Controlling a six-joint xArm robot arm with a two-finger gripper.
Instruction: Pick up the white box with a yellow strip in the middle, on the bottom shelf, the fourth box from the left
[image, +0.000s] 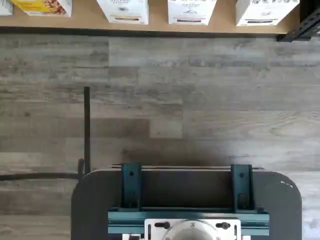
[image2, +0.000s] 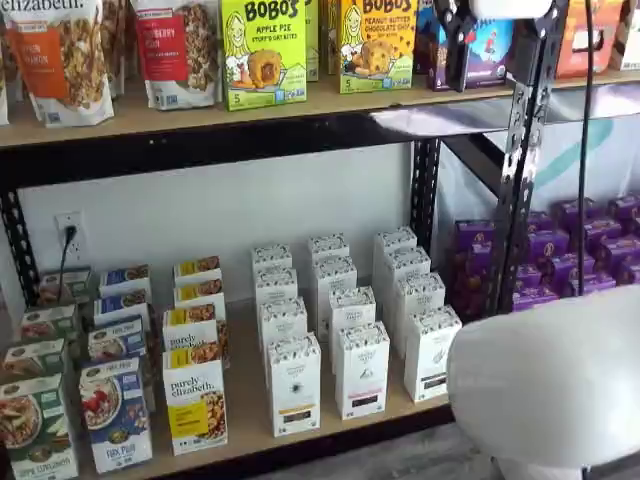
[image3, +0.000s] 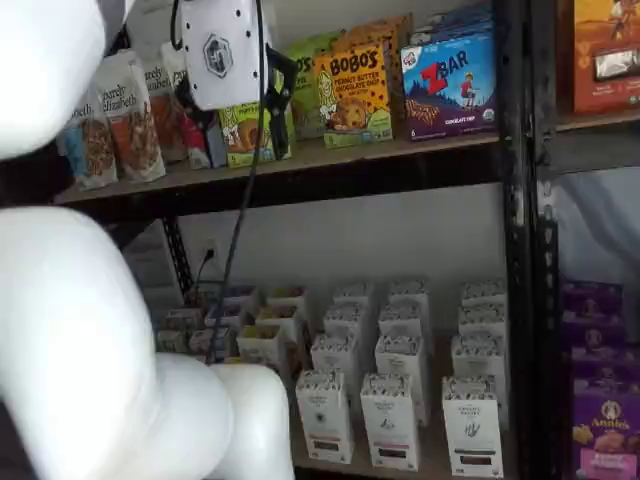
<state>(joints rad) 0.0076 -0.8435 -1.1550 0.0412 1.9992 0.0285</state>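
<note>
On the bottom shelf (image2: 330, 425): the white box (image2: 295, 385) stood upright at the front of its row, label outward, just beside a like carton (image2: 362, 368).
Gripper (image3: 250, 110): hung high by the upper shelf (image2: 200, 110), well apart from the target, apparently parked before any approach.
Fingers: stood fully apart and empty.
Wrist view: the box (image: 123, 11) showed beyond bare floor (image: 200, 100).

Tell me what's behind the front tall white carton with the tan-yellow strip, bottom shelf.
Behind the tall white carton, three like white cartons queue; only their speckled tops show, label strips hidden.
</note>
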